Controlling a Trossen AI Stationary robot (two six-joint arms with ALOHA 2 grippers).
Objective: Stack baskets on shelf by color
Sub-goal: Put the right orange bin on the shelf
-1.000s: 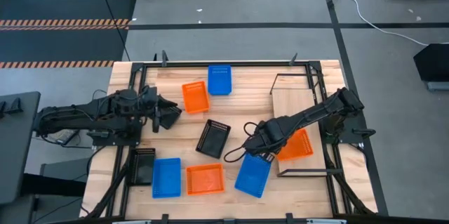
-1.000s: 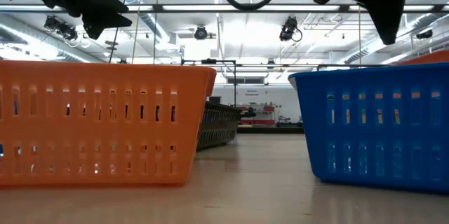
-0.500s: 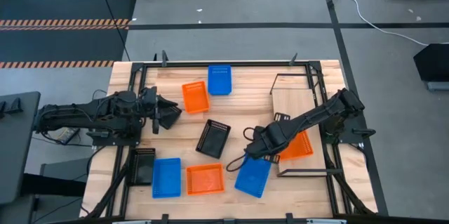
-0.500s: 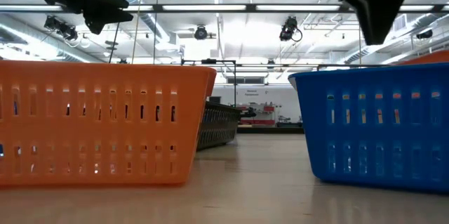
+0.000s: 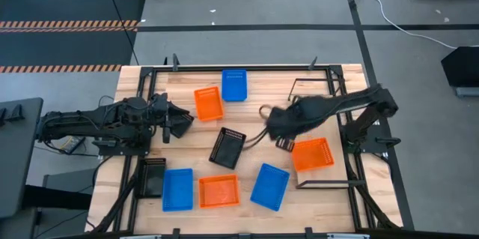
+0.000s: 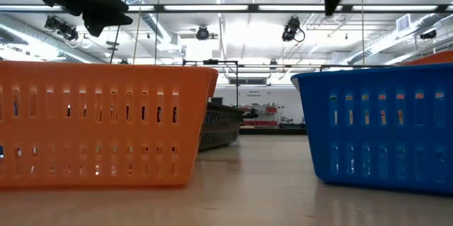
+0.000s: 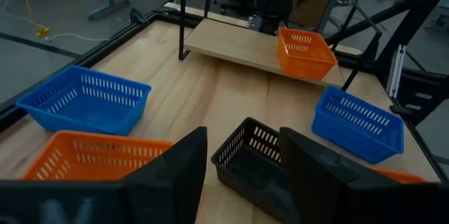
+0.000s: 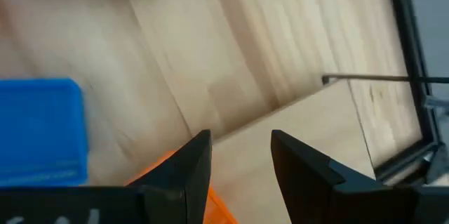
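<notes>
My right gripper hangs open and empty above the bare table, between the black basket and the shelf; its fingers show nothing between them. An orange basket stands on the shelf's near end. Two more orange baskets, three blue baskets and a second black basket rest bottom down on the table. My left gripper waits open at the table's left, pointing at the black basket.
The shelf's thin black wire frame stands up around the board at the table's right. A dark cable loops beside my right gripper. Bare tabletop lies in the middle, between the black basket and the shelf.
My right gripper has risen and moved from over the near blue basket toward the table's far edge, leaving that basket where it stood. The baskets have not moved.
</notes>
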